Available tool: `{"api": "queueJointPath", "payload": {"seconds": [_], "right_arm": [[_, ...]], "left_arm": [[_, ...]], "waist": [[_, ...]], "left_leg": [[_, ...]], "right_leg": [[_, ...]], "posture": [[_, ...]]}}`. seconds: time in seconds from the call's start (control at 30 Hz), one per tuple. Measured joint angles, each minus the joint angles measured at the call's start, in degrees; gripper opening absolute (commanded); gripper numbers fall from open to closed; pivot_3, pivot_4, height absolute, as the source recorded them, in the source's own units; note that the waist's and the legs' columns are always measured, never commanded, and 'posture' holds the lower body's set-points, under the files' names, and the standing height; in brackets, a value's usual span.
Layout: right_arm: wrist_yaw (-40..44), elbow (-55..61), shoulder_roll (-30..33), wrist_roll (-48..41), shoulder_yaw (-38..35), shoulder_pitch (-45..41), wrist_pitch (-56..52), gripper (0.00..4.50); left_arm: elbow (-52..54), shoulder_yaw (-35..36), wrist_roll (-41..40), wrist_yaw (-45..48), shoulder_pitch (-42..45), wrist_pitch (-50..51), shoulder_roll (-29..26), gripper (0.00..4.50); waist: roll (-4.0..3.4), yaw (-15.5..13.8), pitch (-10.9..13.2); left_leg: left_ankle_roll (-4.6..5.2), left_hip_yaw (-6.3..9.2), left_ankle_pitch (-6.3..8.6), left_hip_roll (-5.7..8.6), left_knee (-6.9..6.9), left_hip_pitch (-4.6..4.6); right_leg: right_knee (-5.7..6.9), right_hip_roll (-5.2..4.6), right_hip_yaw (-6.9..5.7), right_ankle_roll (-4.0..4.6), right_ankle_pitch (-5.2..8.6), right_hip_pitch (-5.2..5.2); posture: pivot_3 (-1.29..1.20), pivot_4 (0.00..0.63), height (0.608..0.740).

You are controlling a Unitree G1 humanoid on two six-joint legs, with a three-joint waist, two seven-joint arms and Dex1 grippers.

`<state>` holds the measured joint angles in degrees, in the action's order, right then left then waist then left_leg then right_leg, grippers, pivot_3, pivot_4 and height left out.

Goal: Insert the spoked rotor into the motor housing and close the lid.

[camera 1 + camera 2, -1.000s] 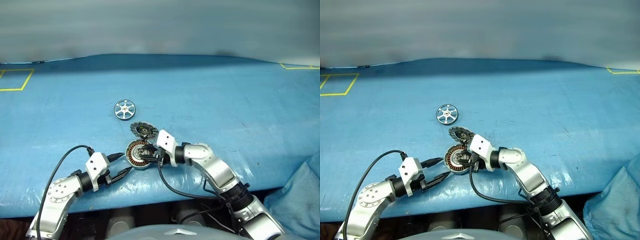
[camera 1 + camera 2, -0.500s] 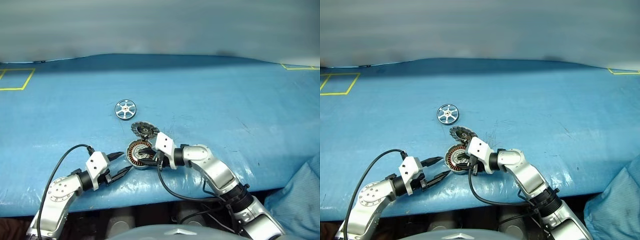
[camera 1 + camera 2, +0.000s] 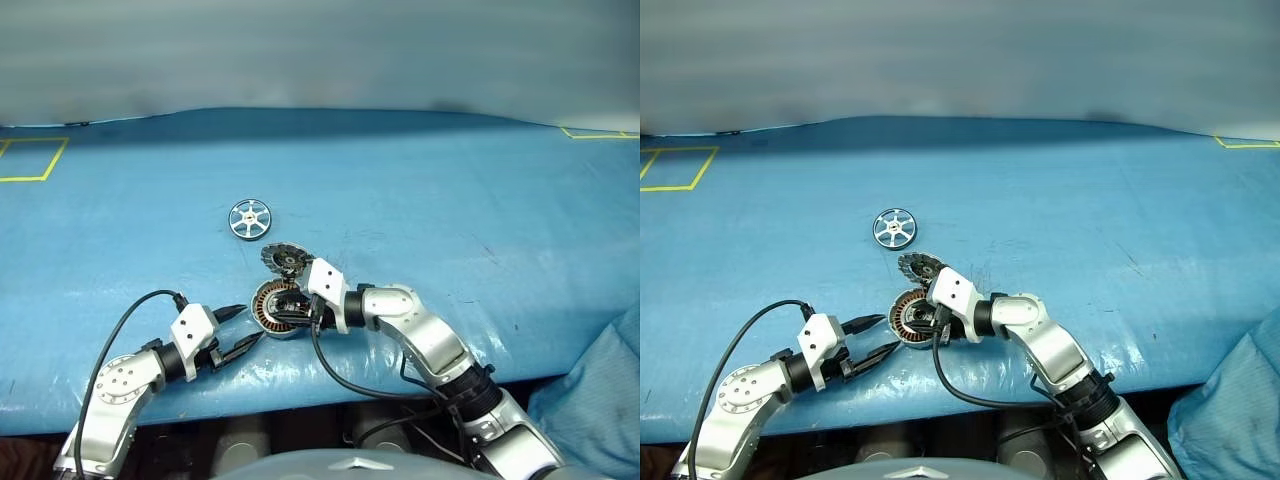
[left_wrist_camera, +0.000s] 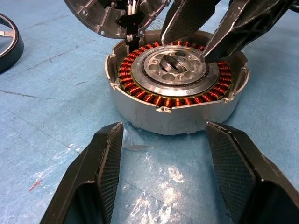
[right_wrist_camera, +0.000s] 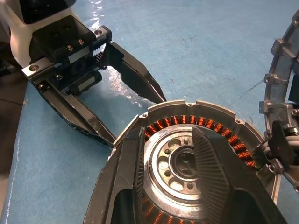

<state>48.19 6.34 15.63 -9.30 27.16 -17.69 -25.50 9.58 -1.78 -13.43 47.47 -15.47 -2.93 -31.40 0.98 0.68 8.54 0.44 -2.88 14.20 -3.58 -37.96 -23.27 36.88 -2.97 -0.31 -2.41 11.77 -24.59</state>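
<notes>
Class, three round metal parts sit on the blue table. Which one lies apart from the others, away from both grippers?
The spoked rotor, the flat silver wheel with open gaps. It lies alone farther back, while the motor housing and the lid sit together by the right gripper.

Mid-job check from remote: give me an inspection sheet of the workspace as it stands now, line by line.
Surface: blue sheet over the table, wrinkled and glossy near the front edge.
Motor housing: upright, copper windings exposed, silver hub at centre; nothing inserted.
Spoked rotor: lying flat, apart from the housing, farther from the robot.
Lid: tilted against the housing's far edge, not closed.
Clutter: blue cloth at the near right edge.
Left gripper: open, empty, just short of the housing.
Right gripper: fingers part open over the housing's centre, one tip on the hub; nothing held.
Cables: black cable looping over the left arm; another under the right arm.
Surroundings: yellow tape marks at the far corners.
</notes>
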Motion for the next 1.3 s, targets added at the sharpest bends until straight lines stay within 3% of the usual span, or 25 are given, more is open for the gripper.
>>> {"api": "queueJointPath", "payload": {"seconds": [1.3], "right_arm": [[0.67, -0.69, 0.39, -0.98, 1.16, 0.51, -0.16, 1.65]], "left_arm": [[-0.96, 0.01, 1.12, -0.92, 0.0, -0.32, 0.92, 2.96]], "waist": [[0.0, -0.01, 0.0]], "left_leg": [[0.0, 0.01, 0.0, 0.0, 0.0, 0.01]], "right_leg": [[0.0, 0.0, -0.01, 0.0, 0.0, 0.0]], "posture": [[0.0, 0.15, 0.74]]}}
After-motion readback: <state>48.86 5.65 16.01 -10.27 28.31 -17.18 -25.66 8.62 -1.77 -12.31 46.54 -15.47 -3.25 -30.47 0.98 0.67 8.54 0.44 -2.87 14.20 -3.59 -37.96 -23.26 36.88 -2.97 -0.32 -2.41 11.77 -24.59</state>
